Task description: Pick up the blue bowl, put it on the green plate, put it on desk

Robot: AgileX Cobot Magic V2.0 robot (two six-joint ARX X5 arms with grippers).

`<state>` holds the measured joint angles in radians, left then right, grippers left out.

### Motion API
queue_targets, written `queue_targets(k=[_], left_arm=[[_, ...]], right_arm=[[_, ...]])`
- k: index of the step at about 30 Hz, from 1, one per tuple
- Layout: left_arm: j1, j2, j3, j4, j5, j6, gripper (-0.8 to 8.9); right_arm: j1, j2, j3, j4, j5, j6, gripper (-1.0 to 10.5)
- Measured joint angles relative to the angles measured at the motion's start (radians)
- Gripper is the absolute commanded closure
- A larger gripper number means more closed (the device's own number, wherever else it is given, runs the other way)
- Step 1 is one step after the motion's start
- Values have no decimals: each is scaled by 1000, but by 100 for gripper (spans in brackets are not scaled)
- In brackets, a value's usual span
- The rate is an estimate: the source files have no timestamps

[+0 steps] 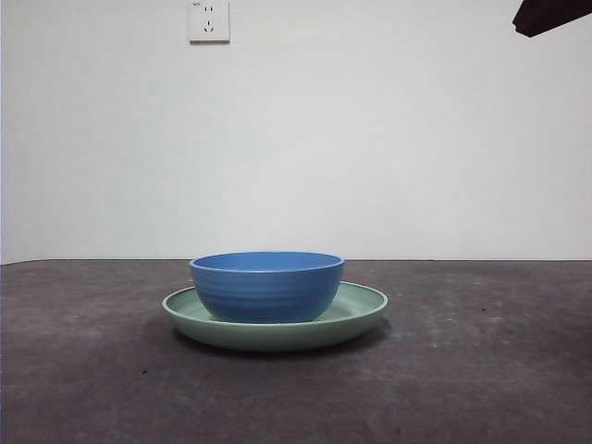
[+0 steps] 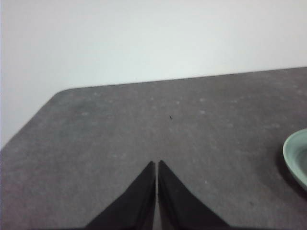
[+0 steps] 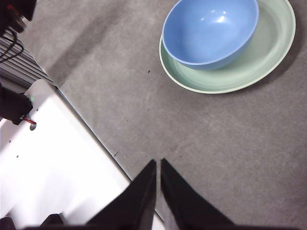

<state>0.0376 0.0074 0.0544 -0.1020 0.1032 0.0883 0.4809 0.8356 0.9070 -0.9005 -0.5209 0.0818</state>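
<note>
The blue bowl [image 1: 266,286] stands upright in the green plate [image 1: 361,313], a little left of its middle, on the desk [image 1: 481,370]. The right wrist view shows the bowl [image 3: 208,31] empty, on the plate [image 3: 259,57]. My right gripper [image 3: 158,163] is shut and empty, high above the desk's near edge, well apart from the bowl. My left gripper [image 2: 157,164] is shut and empty over bare desk; only the plate's rim [image 2: 293,155] shows in its view. A black arm tip [image 1: 546,14] shows at the top right of the front view.
A white wall with a socket [image 1: 209,20] stands behind the desk. A white base with black cables [image 3: 43,158] lies beyond the desk's edge in the right wrist view. The desk's corner [image 2: 64,91] shows in the left wrist view.
</note>
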Motion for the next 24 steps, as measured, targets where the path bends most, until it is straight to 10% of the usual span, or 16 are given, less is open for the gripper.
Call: queue_targets(k=[24], left_arm=[[0,-2,-22,-74,-1,-47,804]], right_arm=[[0,0,0,0,0,0,939]])
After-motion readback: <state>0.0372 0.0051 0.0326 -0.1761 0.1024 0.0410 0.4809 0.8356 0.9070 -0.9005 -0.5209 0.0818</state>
